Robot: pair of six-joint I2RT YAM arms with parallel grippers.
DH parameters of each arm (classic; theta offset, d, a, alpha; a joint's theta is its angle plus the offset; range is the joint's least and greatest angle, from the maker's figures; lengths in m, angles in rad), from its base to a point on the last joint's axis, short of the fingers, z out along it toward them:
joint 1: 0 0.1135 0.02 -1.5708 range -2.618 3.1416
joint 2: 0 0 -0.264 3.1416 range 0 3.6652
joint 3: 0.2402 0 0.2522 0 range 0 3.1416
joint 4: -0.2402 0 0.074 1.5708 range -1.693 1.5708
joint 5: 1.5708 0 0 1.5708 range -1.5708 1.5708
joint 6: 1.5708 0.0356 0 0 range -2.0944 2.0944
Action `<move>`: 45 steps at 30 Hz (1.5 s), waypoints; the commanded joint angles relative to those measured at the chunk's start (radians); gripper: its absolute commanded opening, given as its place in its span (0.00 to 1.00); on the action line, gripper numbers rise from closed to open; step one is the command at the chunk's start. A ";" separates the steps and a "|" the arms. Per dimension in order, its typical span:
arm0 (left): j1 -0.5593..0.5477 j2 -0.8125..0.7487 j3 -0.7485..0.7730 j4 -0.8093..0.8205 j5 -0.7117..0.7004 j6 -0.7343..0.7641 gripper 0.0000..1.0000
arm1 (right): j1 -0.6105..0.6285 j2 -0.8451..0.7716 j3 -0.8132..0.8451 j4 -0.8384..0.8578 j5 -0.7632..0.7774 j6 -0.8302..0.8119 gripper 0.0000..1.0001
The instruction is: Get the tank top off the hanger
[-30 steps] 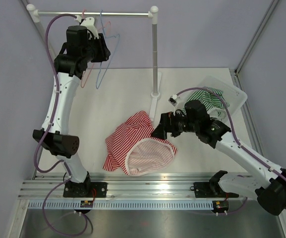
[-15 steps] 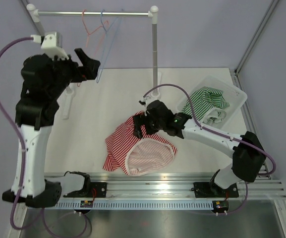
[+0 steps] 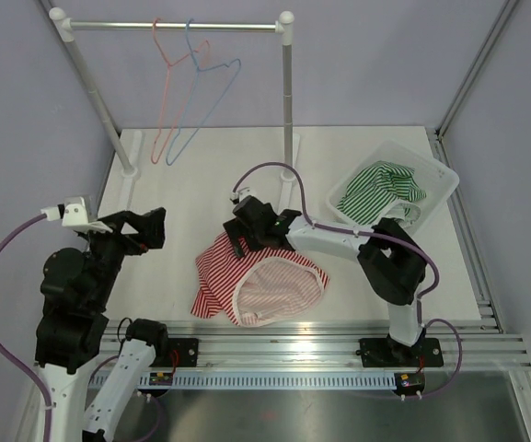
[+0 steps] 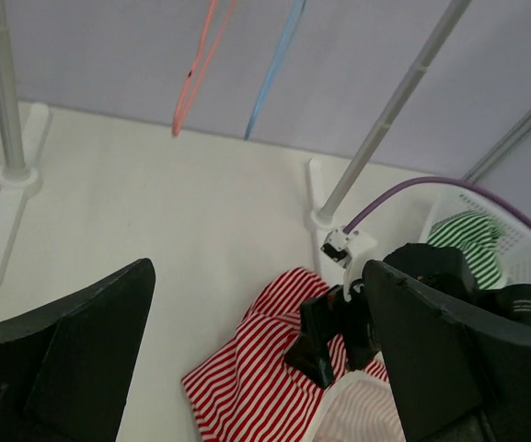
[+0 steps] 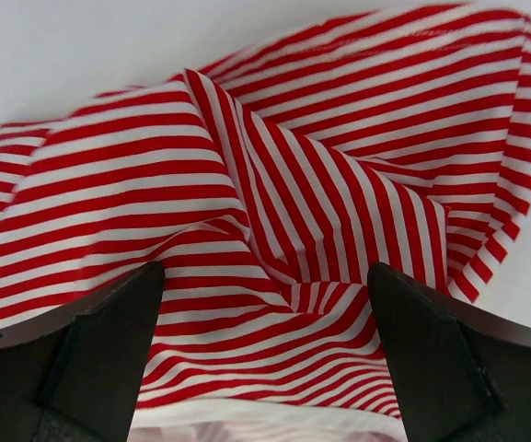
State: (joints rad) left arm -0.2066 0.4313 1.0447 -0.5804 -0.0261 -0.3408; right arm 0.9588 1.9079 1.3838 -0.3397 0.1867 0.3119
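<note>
The red-and-white striped tank top [image 3: 258,276] lies crumpled on the table, off any hanger. A pink hanger [image 3: 162,92] and a blue hanger [image 3: 205,87] hang bare on the rail. My right gripper [image 3: 239,238] hovers low over the tank top's far edge. It stands open, and striped cloth [image 5: 274,203] fills the gap between its fingers [image 5: 90,359]. My left gripper [image 3: 150,228] is open and empty, raised at the near left, away from the rack. Its view looks down on the tank top [image 4: 256,387] and both hangers [image 4: 201,64].
A white bin [image 3: 440,184] at the right holds a green-and-white striped garment [image 3: 385,184]. The rack's right post [image 3: 288,101] stands just behind the tank top, its left post [image 3: 95,92] at the far left. A metal rail [image 3: 283,345] runs along the near edge.
My left gripper opened and let go at the rack, then swung down to the near left. My right arm reached left over the tank top. The hangers now hang free.
</note>
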 commanded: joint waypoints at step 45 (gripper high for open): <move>-0.059 -0.114 -0.276 0.004 -0.182 0.068 0.99 | -0.636 -0.567 0.207 -0.112 0.382 -0.162 0.00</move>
State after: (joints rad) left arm -0.2584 0.3267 0.7742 -0.6334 -0.1959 -0.2852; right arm 0.3969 1.2907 1.5661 -0.5488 0.5049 0.1841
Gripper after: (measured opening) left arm 0.988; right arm 0.059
